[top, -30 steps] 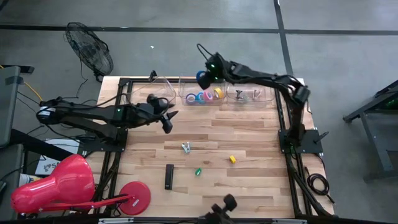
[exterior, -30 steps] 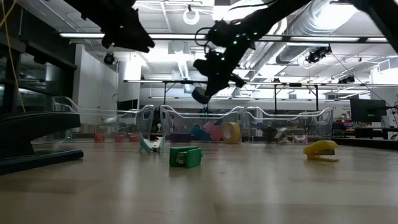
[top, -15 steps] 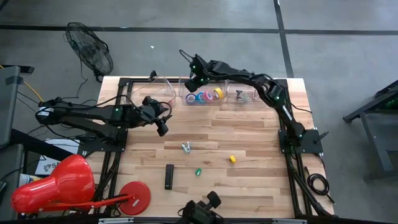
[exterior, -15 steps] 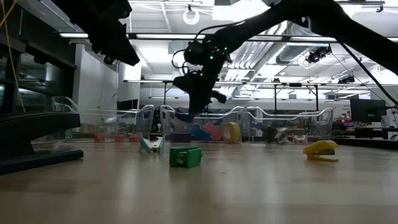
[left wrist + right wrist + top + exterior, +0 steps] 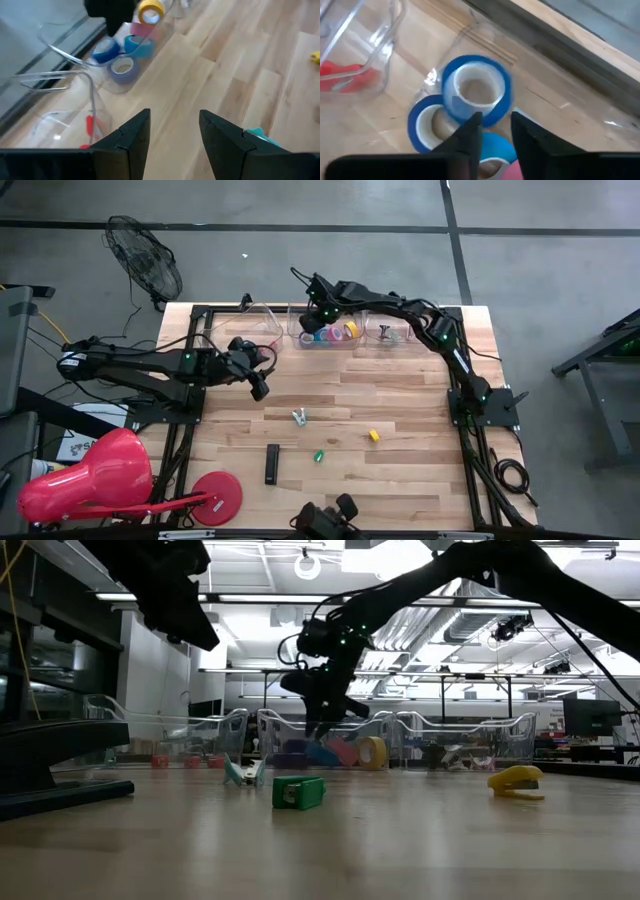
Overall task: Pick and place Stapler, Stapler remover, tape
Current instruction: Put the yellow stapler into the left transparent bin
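Note:
My right gripper (image 5: 320,316) (image 5: 325,718) points down into the middle clear bin (image 5: 345,340) at the table's far edge, fingers open (image 5: 495,127). A blue tape roll (image 5: 476,92) shows blurred just past the fingertips, over other blue and pink rolls (image 5: 427,125) in the bin. The left wrist view shows blue, purple, pink and yellow rolls (image 5: 125,50) lying there. My left gripper (image 5: 257,377) (image 5: 175,130) hovers open near the left bin. A black stapler (image 5: 272,464), a teal staple remover (image 5: 299,417), a green item (image 5: 319,456) and a yellow stapler (image 5: 374,436) lie on the table. My right gripper: the blue roll's lower rim (image 5: 487,120) lies right at the fingertips, seen along the fingers. The roll is blurred while the fingers are sharp. Whether they touch it I cannot tell.
Three clear bins stand in a row along the far edge: the left one (image 5: 250,325) holds red items, the right one (image 5: 395,332) small dark tools. A red disc (image 5: 217,492) sits at the near left corner. Bare wood lies between the bins and the loose items.
My right gripper has carried the blue roll toward the table's left and down into the middle bin; the roll now shows blurred beyond the fingertips. My left gripper has drifted a little toward the table's left.

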Robot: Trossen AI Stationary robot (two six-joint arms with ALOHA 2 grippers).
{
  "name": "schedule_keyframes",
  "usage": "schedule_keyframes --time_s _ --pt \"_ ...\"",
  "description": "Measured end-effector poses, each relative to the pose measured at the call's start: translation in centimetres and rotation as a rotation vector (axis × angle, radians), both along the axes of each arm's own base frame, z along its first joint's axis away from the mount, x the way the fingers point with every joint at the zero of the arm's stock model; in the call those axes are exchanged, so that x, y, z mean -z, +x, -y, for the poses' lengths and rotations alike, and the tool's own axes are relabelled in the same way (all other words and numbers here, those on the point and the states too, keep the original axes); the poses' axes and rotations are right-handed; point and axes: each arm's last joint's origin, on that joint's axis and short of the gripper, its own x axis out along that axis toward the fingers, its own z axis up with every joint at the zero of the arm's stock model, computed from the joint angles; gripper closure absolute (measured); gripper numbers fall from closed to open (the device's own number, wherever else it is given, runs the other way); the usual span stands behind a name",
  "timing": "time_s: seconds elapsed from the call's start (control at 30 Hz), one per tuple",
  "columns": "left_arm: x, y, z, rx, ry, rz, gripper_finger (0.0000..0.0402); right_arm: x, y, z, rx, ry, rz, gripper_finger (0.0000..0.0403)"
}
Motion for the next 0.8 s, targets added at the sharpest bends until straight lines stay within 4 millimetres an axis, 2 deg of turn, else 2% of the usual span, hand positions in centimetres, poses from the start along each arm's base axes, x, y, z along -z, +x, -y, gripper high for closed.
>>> schedule_keyframes --time_s 0.23,0.43,0.63,0.8 --pt "0.0 0.1 0.2 0.044 -0.038 0.0 0.0234 -1.2 -0.7 0.0 -0.014 0.02 0.01 0.0226" --pt "0.1 0.1 0.2 0.049 -0.044 0.001 0.0234 -5.5 -3.1 -0.9 -0.044 0.026 -0.031 0.02" --pt "0.0 0.1 0.2 0.05 -0.045 0.002 0.0234 -10.3 -6.0 -4.5 -0.135 0.003 -0.153 0.0204" --pt "0.1 0.1 0.2 0.051 -0.044 0.001 0.0234 -13.4 -8.0 -8.6 -0.246 -0.038 -0.288 0.021"
